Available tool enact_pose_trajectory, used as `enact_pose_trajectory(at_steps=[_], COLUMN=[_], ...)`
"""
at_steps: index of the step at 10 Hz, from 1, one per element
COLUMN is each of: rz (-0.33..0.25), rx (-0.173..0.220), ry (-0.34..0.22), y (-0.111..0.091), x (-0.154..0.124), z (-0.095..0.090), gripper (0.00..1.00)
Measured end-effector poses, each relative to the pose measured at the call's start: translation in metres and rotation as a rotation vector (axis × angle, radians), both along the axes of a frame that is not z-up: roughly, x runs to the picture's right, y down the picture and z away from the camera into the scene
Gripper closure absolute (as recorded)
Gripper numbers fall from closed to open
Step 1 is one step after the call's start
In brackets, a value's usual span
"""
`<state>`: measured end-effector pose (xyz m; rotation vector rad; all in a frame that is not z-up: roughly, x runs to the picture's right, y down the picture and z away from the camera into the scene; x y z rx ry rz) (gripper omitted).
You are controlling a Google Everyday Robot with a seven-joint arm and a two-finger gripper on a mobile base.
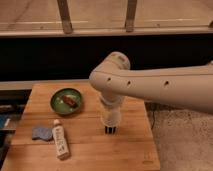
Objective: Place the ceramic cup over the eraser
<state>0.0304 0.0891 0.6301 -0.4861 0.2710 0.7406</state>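
Observation:
The ceramic cup (111, 119), small and white, hangs just under my wrist near the middle of the wooden table (90, 150). My gripper (111, 112) comes straight down from above and is shut on the cup, with the arm's bulk hiding most of it. The eraser (110, 130), a black block with white stripes, stands upright directly beneath. Only its lower part shows below the cup's rim.
A green plate (59, 104) with a brown item on it sits at the table's back left. A white labelled bottle (60, 141) lies at the front left beside a blue-grey cloth lump (42, 132). The table's right edge drops to speckled floor.

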Motion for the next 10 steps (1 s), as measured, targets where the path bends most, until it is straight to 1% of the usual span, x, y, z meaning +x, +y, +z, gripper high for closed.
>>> enact_pose_trajectory(at_steps=[3,6,10], rz=[-0.002,0.009,0.020], rx=[-0.012,-0.025,-0.053], ry=[-0.009,-0.017,-0.053], y=[0.000,0.006,0.020], x=[0.000,0.004,0.003], z=[0.010,0.020,0.044], gripper=[1.00,1.00,1.00])
